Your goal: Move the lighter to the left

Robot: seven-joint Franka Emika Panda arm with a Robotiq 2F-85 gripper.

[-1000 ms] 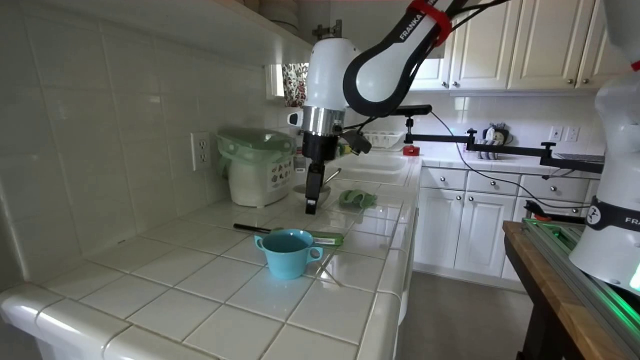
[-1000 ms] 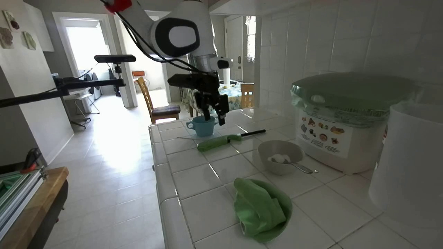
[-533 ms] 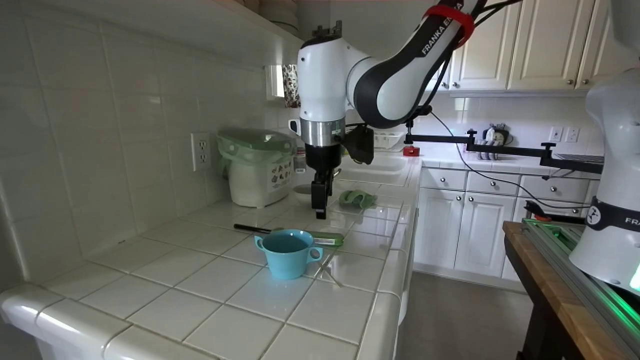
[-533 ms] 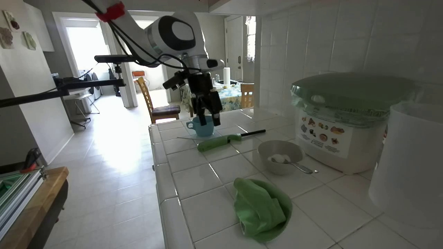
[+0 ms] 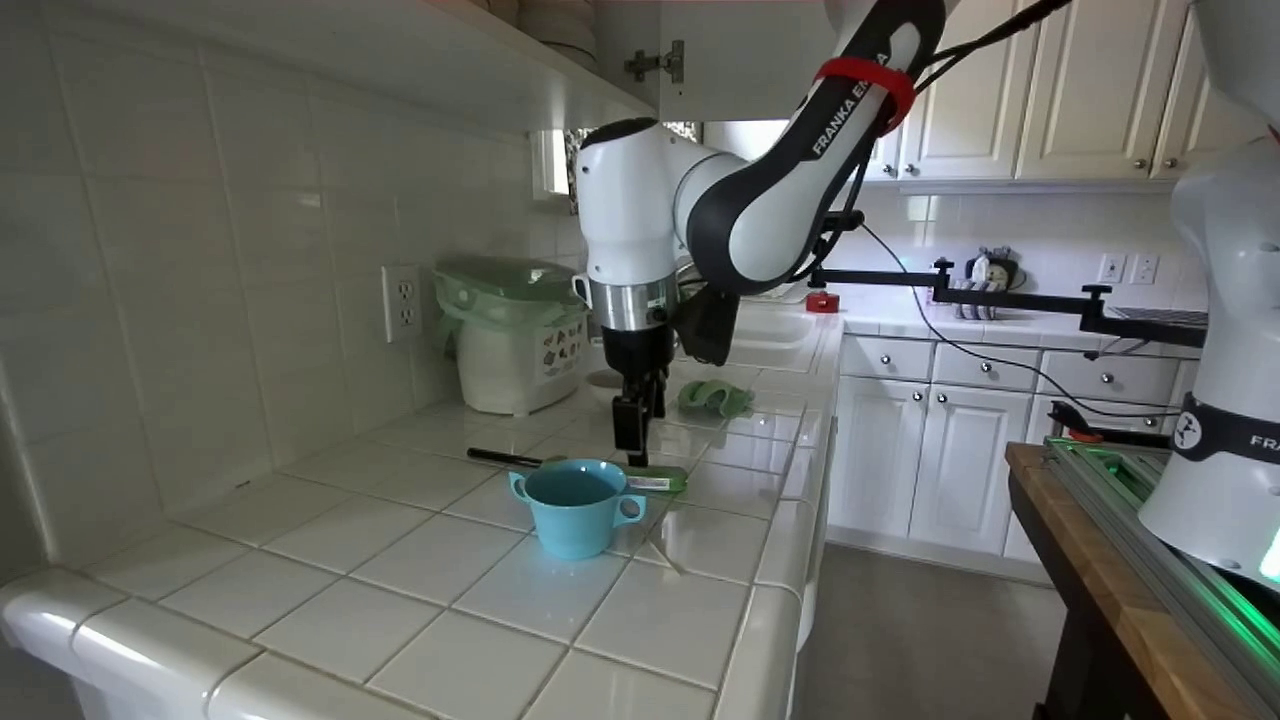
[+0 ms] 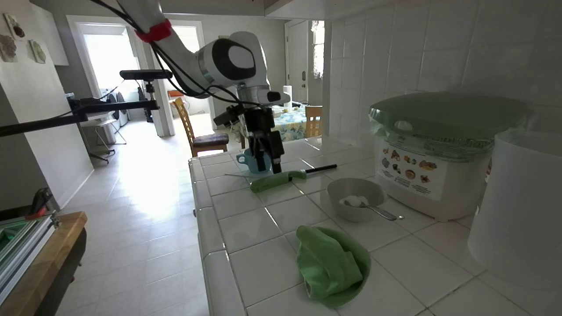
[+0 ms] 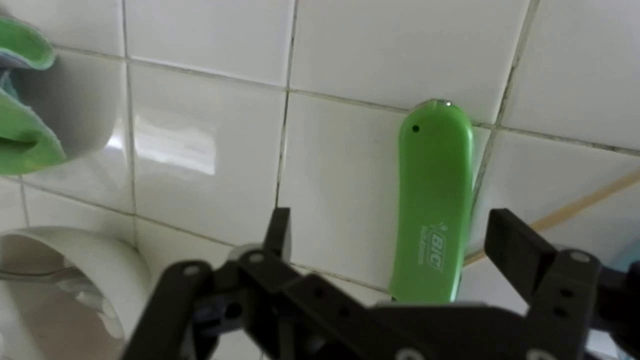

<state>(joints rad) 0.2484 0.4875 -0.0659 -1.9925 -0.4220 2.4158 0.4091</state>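
The lighter [image 5: 667, 480], with a green handle and thin black rod, lies flat on the tiled counter in both exterior views; it also shows in an exterior view [image 6: 274, 181]. In the wrist view the green handle of the lighter [image 7: 435, 200] stands between the open fingers, nearer the right finger [image 7: 515, 250]; its rod is hidden behind the gripper. My gripper [image 7: 391, 220] is open and empty, pointing down. In both exterior views the gripper [image 6: 269, 168] is just above or behind the handle; contact cannot be told.
A teal two-handled cup [image 5: 575, 520] stands close beside the lighter, with a thin wooden stick [image 5: 663, 557] near it. A bowl with a spoon [image 6: 336, 206], a green cloth [image 6: 329, 267] and a lidded bin [image 6: 410, 175] stand further along the counter. A shelf hangs above.
My gripper has come down toward the lighter's handle and turned more upright, moving closer to the cup side. It stays open. The lighter and cup have not moved.
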